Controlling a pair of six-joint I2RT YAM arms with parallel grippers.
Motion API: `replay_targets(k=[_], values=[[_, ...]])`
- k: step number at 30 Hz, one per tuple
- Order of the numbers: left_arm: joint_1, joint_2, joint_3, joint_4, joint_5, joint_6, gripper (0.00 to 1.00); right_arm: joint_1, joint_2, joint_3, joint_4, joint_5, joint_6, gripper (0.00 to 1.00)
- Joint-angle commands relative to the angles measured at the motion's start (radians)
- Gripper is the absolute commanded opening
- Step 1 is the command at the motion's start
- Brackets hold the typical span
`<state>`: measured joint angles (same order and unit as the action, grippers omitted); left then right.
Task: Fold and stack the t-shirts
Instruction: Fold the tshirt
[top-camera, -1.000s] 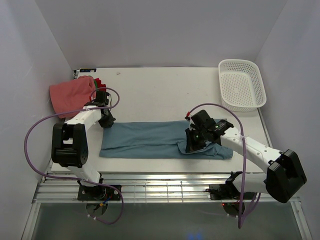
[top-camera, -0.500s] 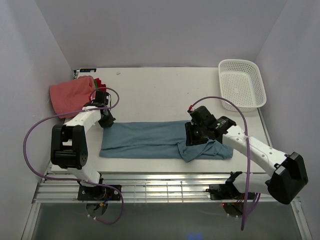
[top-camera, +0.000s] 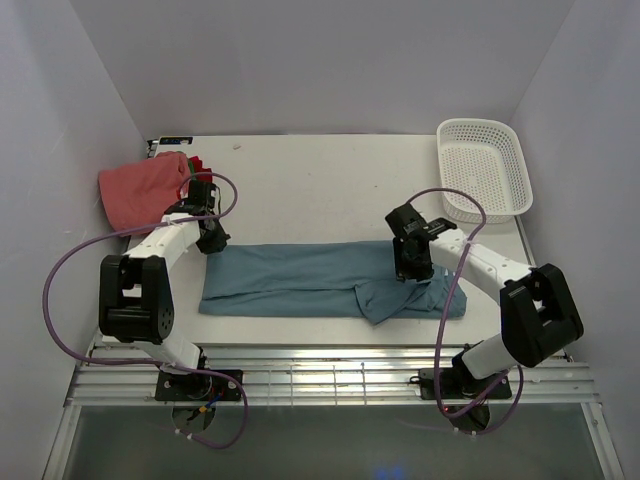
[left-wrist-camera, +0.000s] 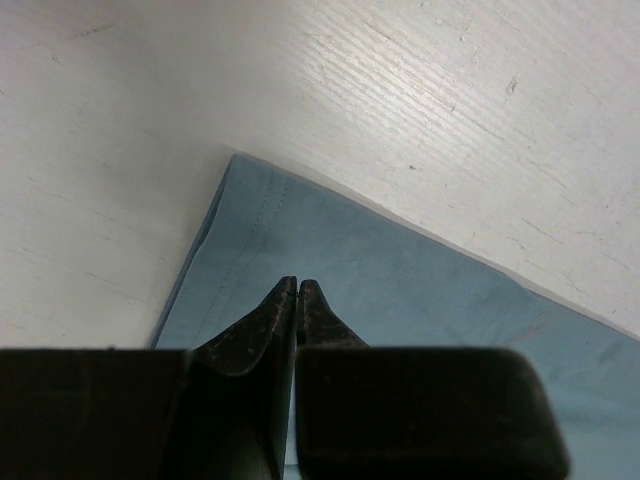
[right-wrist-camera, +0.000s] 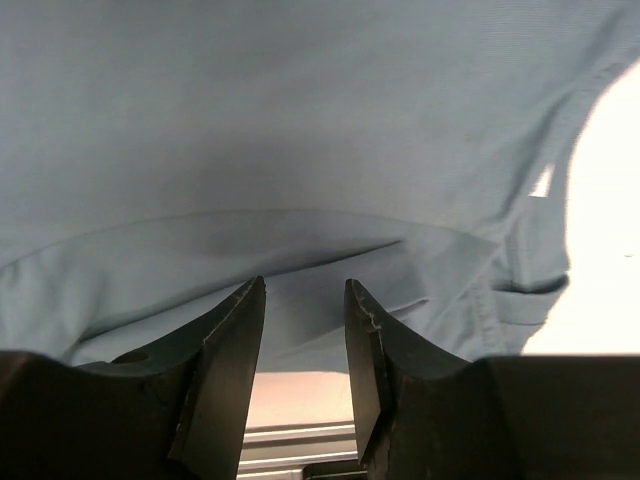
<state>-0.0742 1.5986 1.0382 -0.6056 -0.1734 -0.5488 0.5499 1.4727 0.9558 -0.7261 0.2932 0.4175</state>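
Note:
The teal-blue t-shirt (top-camera: 290, 275) lies as a long folded strip across the table's near half, with a loose flap (top-camera: 395, 300) turned over near its right end. My left gripper (top-camera: 212, 243) is shut and empty, its tips (left-wrist-camera: 297, 283) just over the shirt's far-left corner (left-wrist-camera: 420, 290). My right gripper (top-camera: 410, 268) is open and empty, hovering close over the shirt's right part (right-wrist-camera: 300, 120). The folded salmon-pink shirt (top-camera: 140, 190) lies at the far left, with red cloth (top-camera: 205, 166) and a sliver of green (top-camera: 188, 172) at its right edge.
A white mesh basket (top-camera: 483, 168) stands at the far right corner. Bare white table (top-camera: 310, 190) lies behind the teal shirt. The table's metal front rail (top-camera: 320, 380) runs just in front of the shirt.
My right gripper has moved from the shirt's near edge back and to the right, letting go of the flap, which now lies on the shirt. The left gripper has not moved.

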Motion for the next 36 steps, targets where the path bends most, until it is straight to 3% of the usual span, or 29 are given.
replay_targets(k=[1,8,15,28,36], values=[[0.002,-0.051,-0.001,0.013,0.04,0.023,0.16,-0.076,-0.009,-0.012,0.036,0.06,-0.035,0.44],[0.002,-0.017,0.002,-0.002,-0.023,0.029,0.16,-0.257,0.083,0.079,0.106,0.086,-0.134,0.44],[0.002,0.012,0.011,-0.016,-0.098,0.016,0.17,-0.353,0.207,0.21,0.137,0.07,-0.203,0.43],[0.002,0.139,0.089,-0.019,-0.083,0.026,0.17,-0.401,0.299,0.284,0.139,0.069,-0.243,0.42],[0.002,0.213,0.129,-0.013,-0.081,0.027,0.17,-0.416,0.394,0.307,0.139,0.029,-0.227,0.36]])
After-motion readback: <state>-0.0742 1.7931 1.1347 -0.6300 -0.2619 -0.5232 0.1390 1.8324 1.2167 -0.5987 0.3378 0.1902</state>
